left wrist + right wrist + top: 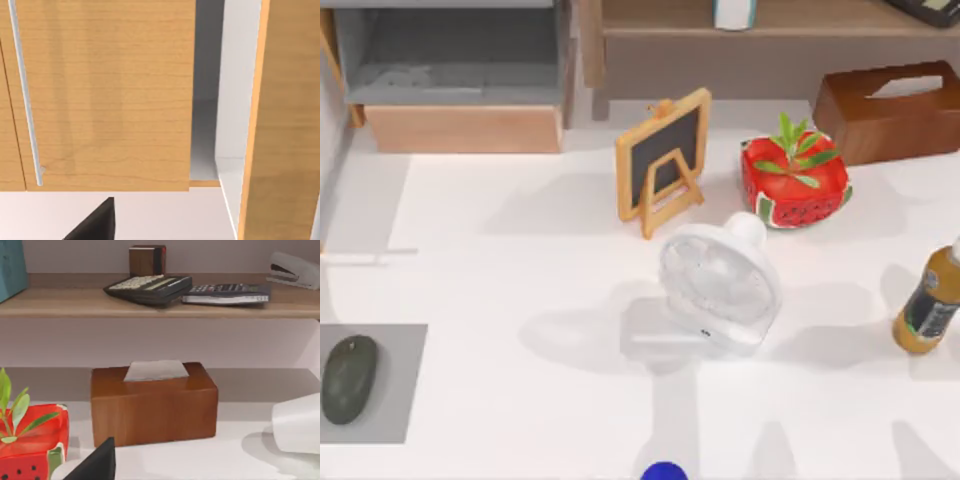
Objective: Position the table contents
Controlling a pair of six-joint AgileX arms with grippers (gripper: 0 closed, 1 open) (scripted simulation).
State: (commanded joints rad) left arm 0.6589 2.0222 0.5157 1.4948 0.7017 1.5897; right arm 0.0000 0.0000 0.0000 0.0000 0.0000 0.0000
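On grey mat (405, 400): mouse (349, 378); white table (520, 300).

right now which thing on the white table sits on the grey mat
The dark grey-green computer mouse, at the table's left edge, lies on the grey mat; the fan, chalkboard and bottle stand on bare white tabletop.

Lots of clutter in the top view: a little wooden chalkboard easel (665, 160) sits upper center, a white desk fan (718, 290) lies just below it mid-frame, and a watermelon-print planter (793, 182) is to the fan's upper right. A brown tissue box (885, 110) fills the upper right corner, with a juice bottle (928, 302) at the right edge. The right wrist view catches 2 calculators (150, 288) on a shelf.
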